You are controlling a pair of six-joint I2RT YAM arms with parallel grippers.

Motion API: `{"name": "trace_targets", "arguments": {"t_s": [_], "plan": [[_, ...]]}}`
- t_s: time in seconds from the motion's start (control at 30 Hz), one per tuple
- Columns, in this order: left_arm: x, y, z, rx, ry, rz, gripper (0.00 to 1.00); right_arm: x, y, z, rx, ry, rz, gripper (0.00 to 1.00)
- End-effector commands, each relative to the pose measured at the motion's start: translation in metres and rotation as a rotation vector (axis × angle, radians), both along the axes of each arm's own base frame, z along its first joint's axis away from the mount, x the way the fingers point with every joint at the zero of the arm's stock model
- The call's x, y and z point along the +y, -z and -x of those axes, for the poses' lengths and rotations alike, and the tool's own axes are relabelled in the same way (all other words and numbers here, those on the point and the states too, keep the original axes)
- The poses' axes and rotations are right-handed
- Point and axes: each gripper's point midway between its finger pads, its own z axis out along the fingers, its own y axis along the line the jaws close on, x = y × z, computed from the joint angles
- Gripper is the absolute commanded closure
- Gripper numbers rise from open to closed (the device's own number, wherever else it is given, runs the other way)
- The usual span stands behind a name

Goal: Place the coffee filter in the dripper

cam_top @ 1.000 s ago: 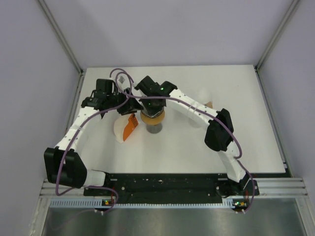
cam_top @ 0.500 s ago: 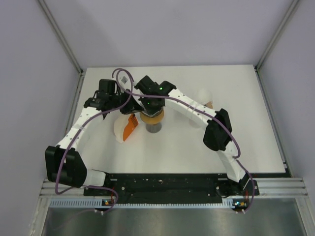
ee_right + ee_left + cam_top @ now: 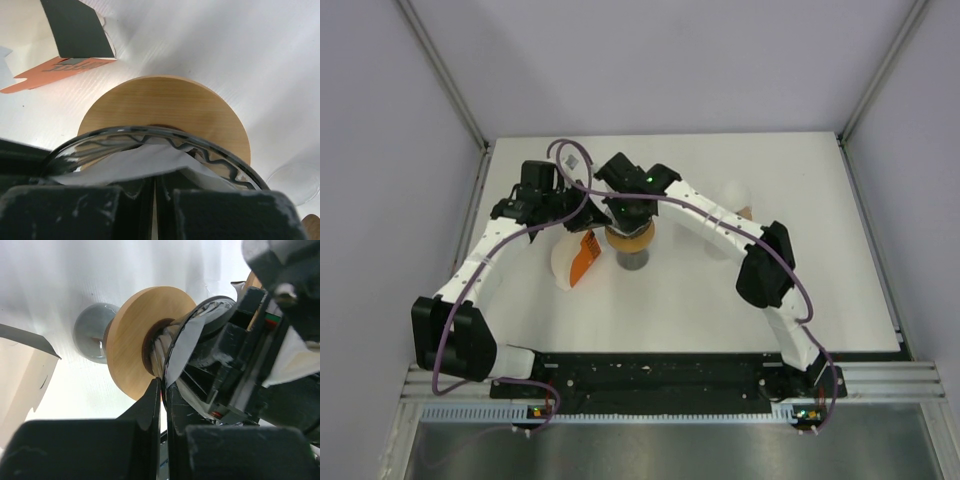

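- The dripper, a glass cone in a wooden collar, stands on a grey cup beside an orange-and-white filter pack.
- The coffee filter lies inside the glass rim, just ahead of the right gripper, the nearer one. Its fingers are almost together, pinching the paper, so seating it likely means pushing along the cone's axis.
- The left gripper, narrow, nips the rim from the side.

An orange-and-white packet lies on the white table, a dark flap at one end. Just right of the packet stands a grey cup. Well to the packet's right and a little farther back sits a clear plastic cup — a small brown piece just beside it.
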Motion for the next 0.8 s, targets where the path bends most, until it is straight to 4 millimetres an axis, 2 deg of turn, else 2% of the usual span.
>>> {"name": "trace_targets", "arguments": {"t_s": [0.0, 0.17, 0.4, 0.57, 0.7, 0.73, 0.77], "plan": [[0.000, 0.001, -0.003, -0.070, 0.061, -0.058, 1.00, 0.012, -0.043, 0.001, -0.049, -0.066, -0.138, 1.00], [0.001, -0.001, -0.003, -0.083, 0.058, -0.067, 1.00, 0.007, -0.066, 0.000, -0.083, -0.069, -0.178, 1.00], [0.001, -0.008, -0.004, -0.105, 0.061, -0.076, 1.00, 0.009, -0.080, 0.000, -0.103, -0.087, -0.218, 1.00], [0.001, -0.012, -0.005, -0.116, 0.064, -0.077, 1.00, 0.013, -0.107, 0.008, -0.125, -0.130, -0.292, 1.00], [0.001, -0.014, -0.006, -0.119, 0.065, -0.081, 1.00, 0.007, -0.118, 0.009, -0.143, -0.129, -0.307, 1.00], [0.001, -0.015, -0.006, -0.120, 0.066, -0.079, 0.99, 0.005, -0.119, 0.010, -0.141, -0.124, -0.307, 1.00], [0.001, -0.015, -0.006, -0.121, 0.067, -0.080, 0.93, 0.002, -0.117, 0.009, -0.139, -0.120, -0.302, 1.00]]}}
